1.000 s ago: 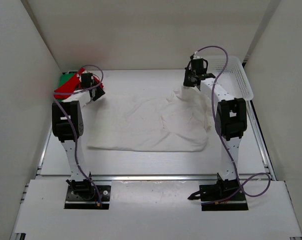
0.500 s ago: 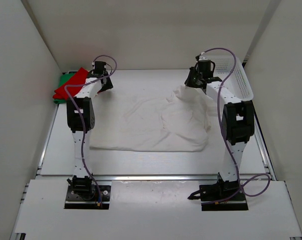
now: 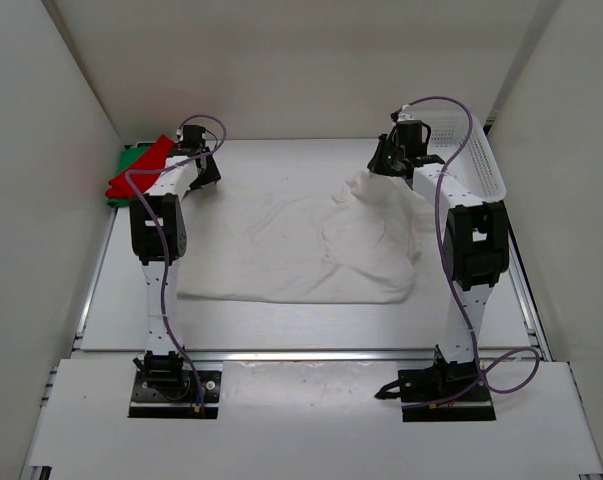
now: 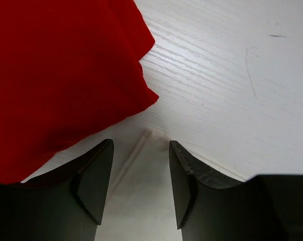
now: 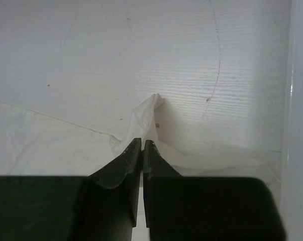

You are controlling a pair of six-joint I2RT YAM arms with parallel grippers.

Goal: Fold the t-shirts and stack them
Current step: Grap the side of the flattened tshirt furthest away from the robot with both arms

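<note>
The white t-shirt point(image 3: 291, 245) lies spread across the middle of the table. My right gripper point(image 3: 383, 165) is shut on its far right corner and holds that corner raised in a peak point(image 5: 147, 114); in the right wrist view the gripper point(image 5: 142, 143) has its jaws pressed together on the cloth. The red t-shirt point(image 3: 143, 165) lies folded on the green t-shirt point(image 3: 127, 157) in the far left corner. My left gripper point(image 3: 205, 176) is open and empty to the right of the red t-shirt point(image 4: 56, 75). In the left wrist view this gripper point(image 4: 140, 150) has a pale cloth edge between its fingers.
A white plastic mesh basket point(image 3: 473, 155) stands at the far right, just behind my right gripper; its wall shows in the right wrist view point(image 5: 301, 100). White walls close in the table on the left, back and right.
My left gripper has opened wider at the white t-shirt's far left corner. My right gripper has stayed almost still with the corner it holds.
</note>
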